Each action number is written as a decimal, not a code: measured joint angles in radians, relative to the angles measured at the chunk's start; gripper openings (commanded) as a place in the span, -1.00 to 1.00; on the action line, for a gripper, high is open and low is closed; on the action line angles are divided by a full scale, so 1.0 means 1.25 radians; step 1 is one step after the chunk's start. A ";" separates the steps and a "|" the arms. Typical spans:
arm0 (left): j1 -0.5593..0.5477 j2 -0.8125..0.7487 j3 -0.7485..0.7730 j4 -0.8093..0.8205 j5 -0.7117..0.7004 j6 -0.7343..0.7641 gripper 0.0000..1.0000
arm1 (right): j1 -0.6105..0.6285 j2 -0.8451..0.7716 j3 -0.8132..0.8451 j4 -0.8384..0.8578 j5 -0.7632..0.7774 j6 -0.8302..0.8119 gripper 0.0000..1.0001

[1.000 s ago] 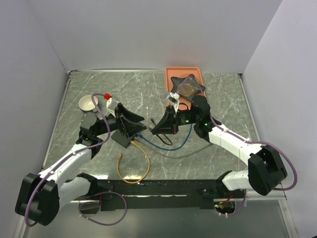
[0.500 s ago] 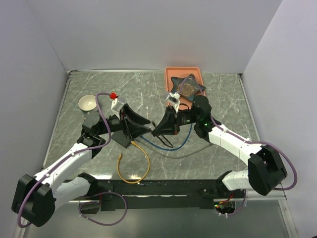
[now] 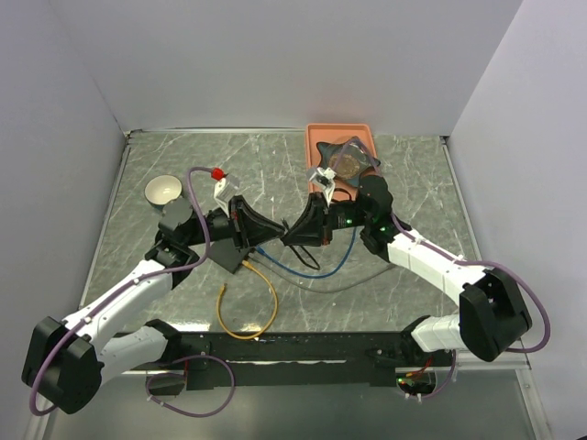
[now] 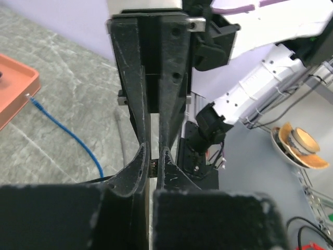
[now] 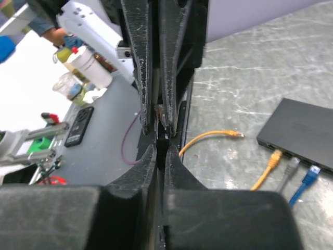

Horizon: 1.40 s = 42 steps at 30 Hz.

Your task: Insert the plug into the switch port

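My left gripper [image 3: 273, 233] and right gripper [image 3: 286, 237] meet tip to tip above the table's middle. Both are shut on the same small black plug [image 4: 153, 167], which also shows as a dark piece [image 5: 163, 156] between the right fingers. In the left wrist view my left gripper [image 4: 154, 146] faces the right arm's fingers [image 4: 132, 78]. The flat black switch [image 3: 227, 258] lies below the left gripper. Its row of ports [image 5: 291, 155] holds yellow [image 5: 274, 156], grey [image 5: 293, 164] and blue [image 5: 312, 173] plugs.
An orange tray [image 3: 339, 129] with a dark star-shaped object [image 3: 347, 158] stands at the back. A white bowl [image 3: 162, 190] sits at the left. A loose yellow cable [image 3: 249, 310], a blue cable [image 3: 328, 267] and a grey one [image 3: 353, 285] trail over the marble table.
My left gripper has swung right from over the switch to the right gripper's tips and has shut on the plug. The right gripper has stayed almost still.
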<state>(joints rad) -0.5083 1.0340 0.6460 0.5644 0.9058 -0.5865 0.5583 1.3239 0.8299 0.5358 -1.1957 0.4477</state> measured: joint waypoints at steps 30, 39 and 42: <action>-0.005 0.076 0.186 -0.279 -0.308 -0.129 -0.98 | 0.180 -0.137 0.138 -0.450 0.806 -0.253 0.56; -0.005 0.099 0.198 -0.338 -0.338 -0.152 -0.98 | 0.215 -0.095 0.163 -0.484 0.916 -0.303 0.04; -0.005 0.101 0.201 -0.341 -0.341 -0.155 -0.98 | 0.220 -0.087 0.164 -0.487 0.929 -0.309 0.00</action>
<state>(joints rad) -0.5144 1.1606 0.8978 0.1383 0.4789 -0.7799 0.8333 1.2156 1.0348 -0.0727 -0.0345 0.0608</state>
